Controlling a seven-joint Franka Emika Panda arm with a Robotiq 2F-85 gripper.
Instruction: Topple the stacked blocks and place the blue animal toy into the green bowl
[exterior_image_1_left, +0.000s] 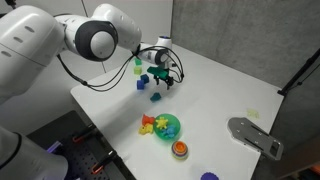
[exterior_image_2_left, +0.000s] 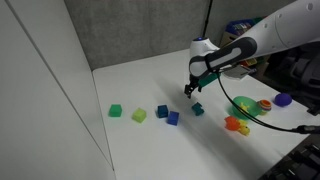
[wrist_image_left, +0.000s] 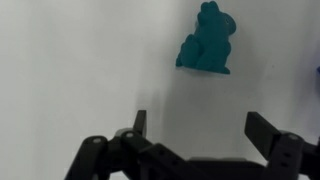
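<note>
The blue animal toy (wrist_image_left: 205, 45) is a teal lumpy figure lying on the white table, ahead of my jaws in the wrist view. It also shows in both exterior views (exterior_image_2_left: 198, 109) (exterior_image_1_left: 156, 97). My gripper (wrist_image_left: 200, 130) is open and empty, hovering just above and beside the toy (exterior_image_2_left: 192, 90). A light green block (exterior_image_2_left: 139, 115) and a blue block (exterior_image_2_left: 162, 112) lie apart on the table, and no block stands on another. The green bowl (exterior_image_2_left: 245, 106) (exterior_image_1_left: 168, 128) stands apart from the toy and holds a colourful toy.
A darker green block (exterior_image_2_left: 115, 111) and a second blue block (exterior_image_2_left: 173, 118) lie in the same row. A round orange object (exterior_image_1_left: 180, 149) and a purple object (exterior_image_2_left: 284, 99) sit near the bowl. A grey flat piece (exterior_image_1_left: 255, 135) lies by the table edge. A grey wall (exterior_image_2_left: 140, 30) stands behind.
</note>
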